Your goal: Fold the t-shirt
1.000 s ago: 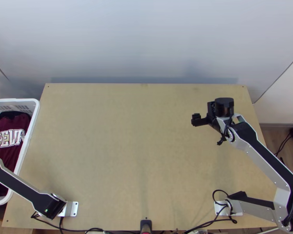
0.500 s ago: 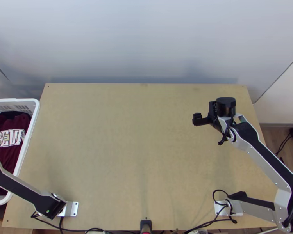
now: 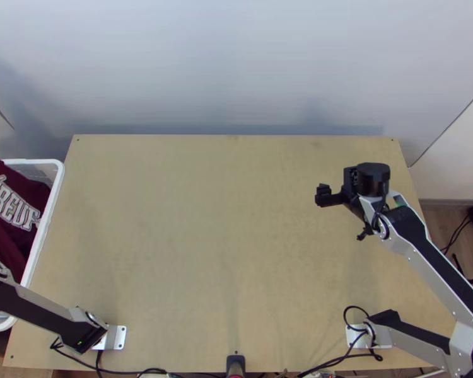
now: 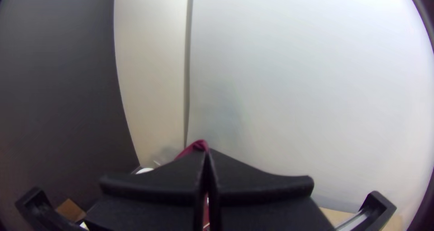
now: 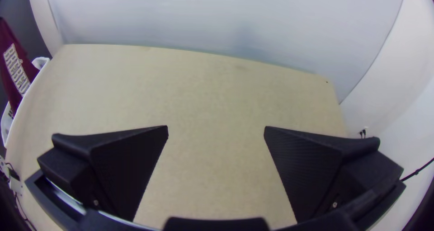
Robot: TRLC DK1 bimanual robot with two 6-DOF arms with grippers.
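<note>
Hanging from the left tool (image 4: 208, 153) is the t-shirt (image 3: 4, 236).

The t-shirt (image 3: 3, 240) at the top view's left edge is deep maroon – with pale block lettering. The basket (image 3: 55, 189) there is white, the table (image 3: 205, 239) mid-frame plain tan.

**Light rectangular wooden table (image 3: 205, 220), white plastic basket (image 3: 57, 183) at its left**

From here, the dark red cloth shirt (image 3: 3, 236) hangs over the basket. A broad, flat, pale wall (image 3: 236, 69) rises behind the table. On the table, near its front edge, sit a silver metal left plate (image 3: 116, 337) and its twin, the right plate (image 3: 355, 335).
</note>
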